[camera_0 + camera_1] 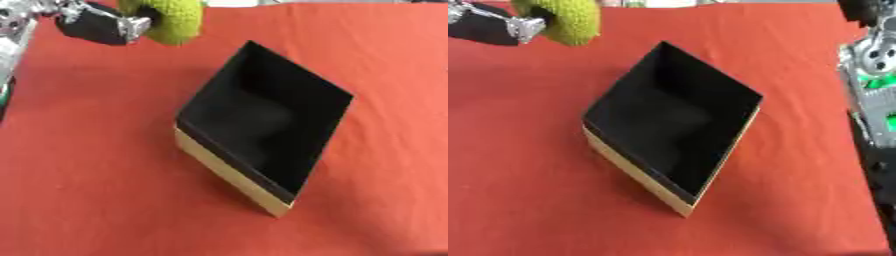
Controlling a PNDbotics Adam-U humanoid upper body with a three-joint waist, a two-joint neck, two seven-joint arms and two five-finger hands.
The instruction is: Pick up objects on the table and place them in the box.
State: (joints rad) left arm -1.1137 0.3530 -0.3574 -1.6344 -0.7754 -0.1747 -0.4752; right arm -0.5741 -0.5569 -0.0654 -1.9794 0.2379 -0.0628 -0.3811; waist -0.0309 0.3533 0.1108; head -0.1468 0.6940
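Left eye view catches the left hand (103, 24) at the far left, its fingers curled into a fuzzy yellow-green object (171, 20) and holding it above the red tablecloth (87, 165), just beyond the far left corner of the box (229, 176). That box sits mid-table, turned diamond-wise, black inside with a tan outer wall. At the right edge only the right arm (872, 90) shows; its hand is hidden.
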